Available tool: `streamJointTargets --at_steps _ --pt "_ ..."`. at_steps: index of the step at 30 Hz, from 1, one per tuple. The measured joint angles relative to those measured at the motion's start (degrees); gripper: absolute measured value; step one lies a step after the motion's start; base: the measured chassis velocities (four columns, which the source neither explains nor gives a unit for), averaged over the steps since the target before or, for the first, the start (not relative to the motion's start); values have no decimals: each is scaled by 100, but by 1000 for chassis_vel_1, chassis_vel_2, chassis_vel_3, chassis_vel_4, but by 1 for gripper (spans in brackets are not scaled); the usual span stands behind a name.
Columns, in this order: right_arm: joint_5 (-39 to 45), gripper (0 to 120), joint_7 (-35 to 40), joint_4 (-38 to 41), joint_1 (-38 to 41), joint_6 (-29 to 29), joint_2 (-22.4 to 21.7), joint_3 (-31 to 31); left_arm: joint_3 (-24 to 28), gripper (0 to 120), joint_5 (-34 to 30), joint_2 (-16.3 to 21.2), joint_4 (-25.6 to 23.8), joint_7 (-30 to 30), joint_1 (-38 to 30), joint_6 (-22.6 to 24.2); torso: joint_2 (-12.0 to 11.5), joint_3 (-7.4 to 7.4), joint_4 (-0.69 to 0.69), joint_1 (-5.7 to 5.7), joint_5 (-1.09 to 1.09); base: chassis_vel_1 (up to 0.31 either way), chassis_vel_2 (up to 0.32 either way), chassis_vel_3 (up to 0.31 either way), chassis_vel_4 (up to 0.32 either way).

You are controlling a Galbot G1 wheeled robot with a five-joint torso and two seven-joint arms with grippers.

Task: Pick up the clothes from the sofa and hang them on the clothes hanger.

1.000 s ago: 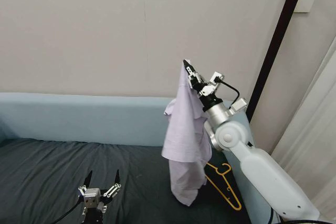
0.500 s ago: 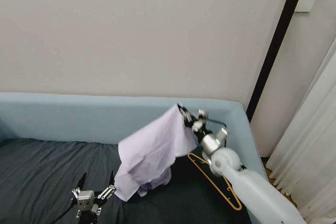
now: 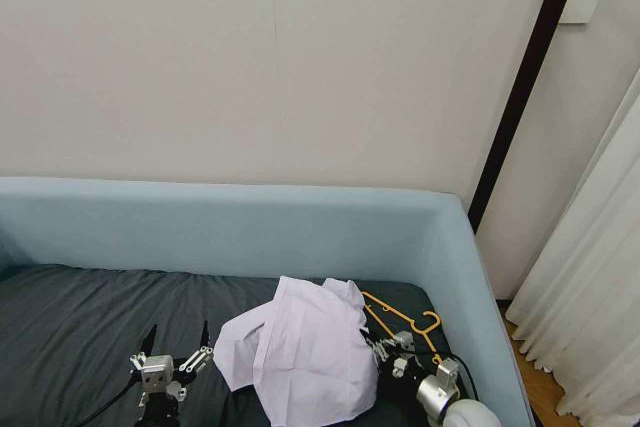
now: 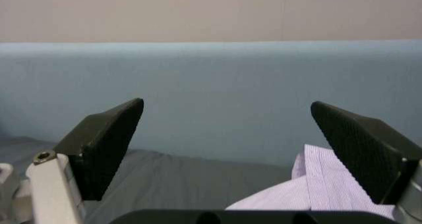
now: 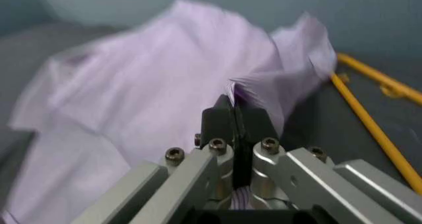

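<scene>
Lilac shirt (image 3: 300, 352) is back down on the dark seat of the sofa (image 3: 200, 229), crumpled at the lower centre of the head view. It is no longer up against the wall (image 3: 300, 67) at mid-frame, where the earlier pictures have it dangling from a raised arm. The right claw (image 3: 380, 350) has come down with it and sits low at the lower right of the frame, at the shirt's edge. In the right wrist view the right claw (image 5: 232, 120) has its fingers pressed together on a fold of the striped cloth, so the garment is laid down but not let go. The yellow hanger (image 3: 402, 322) lies flat on the seat just beside the shirt, towards the sofa's end wall, with one corner of cloth touching or overlapping it. The left claw (image 3: 178, 339) waits at the lower left of the frame, near the shirt's other edge; the left wrist view shows the left claw (image 4: 231, 135) spread wide with nothing between its fingers. For the task this reads as a step on from the lift. Shirt and hanger are now side by side on the seat, which may suit bringing the two together, but nothing is hung yet.
</scene>
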Motion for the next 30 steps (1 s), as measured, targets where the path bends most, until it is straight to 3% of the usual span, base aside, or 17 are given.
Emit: streamJointTargets --at_steps 3,6,10,13,16,22,26,27,30 --pt "-245 0 470 -19 -167 -405 -12 46 65 100 -4 -3 111 0 -91 -6 0 0 0 0 0 0 0 0 0" --pt "-361 4 282 -67 -243 -335 -34 46 88 100 -9 15 181 0 -152 -6 0 0 0 0 0 0 0 0 0" --pt "-614 16 372 26 -286 -248 -92 14 123 100 -10 28 242 0 -211 -6 0 1 0 0 1 0 0 0 0" --pt "-472 31 1925 694 -349 -1179 -363 -107 102 100 -20 74 248 2 -212 -8 0 1 1 0 1 0 0 0 0" --pt "-402 41 2354 1121 -382 -1539 -633 -69 30 100 -43 118 246 1 -202 -14 0 0 -2 0 -1 0 0 0 0" --pt "262 61 2506 1857 -166 -1713 -901 40 -96 100 -113 167 239 2 -155 -39 0 0 1 0 -2 0 0 0 0" --pt "1022 79 2238 1643 376 -1204 -512 -202 -147 100 -119 165 238 5 -103 -44 0 0 -1 0 -2 0 0 0 0" --pt "1022 79 2238 1643 376 -1204 -512 -202 -147 100 -119 165 238 5 -103 -44 0 0 -1 0 -2 0 0 0 0" --pt "1309 93 1953 1046 890 -984 39 -474 -146 100 -89 146 235 16 -56 -44 0 1 4 0 0 0 0 0 0"
